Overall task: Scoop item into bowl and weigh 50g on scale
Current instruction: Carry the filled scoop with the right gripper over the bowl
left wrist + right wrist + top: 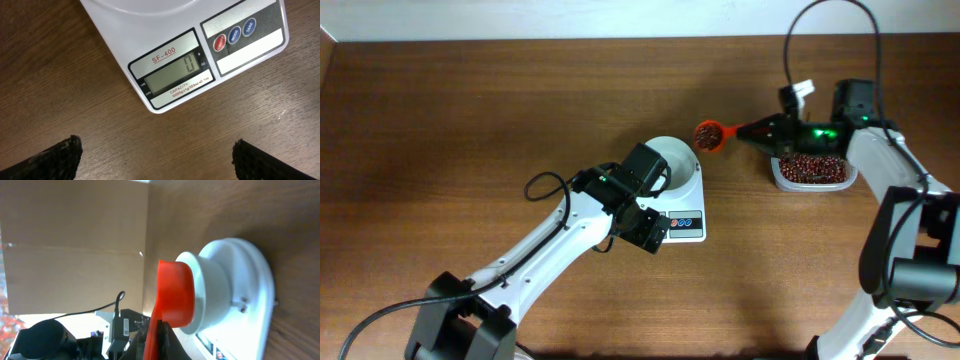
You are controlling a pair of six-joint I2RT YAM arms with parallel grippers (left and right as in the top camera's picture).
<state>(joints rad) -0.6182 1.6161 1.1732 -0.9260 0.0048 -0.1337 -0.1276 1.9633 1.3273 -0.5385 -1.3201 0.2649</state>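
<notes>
The right gripper (765,130) is clamped on a red-orange plastic scoop (709,135) of small reddish-brown beans (706,131), between the clear rectangular tub (778,178) near the desk's (470,120) right edge and the round white bowl (678,158) on the flat white scale (688,222) mid-desk. The left gripper (157,160) hovers before the scale's display, fingers wide apart.
</notes>
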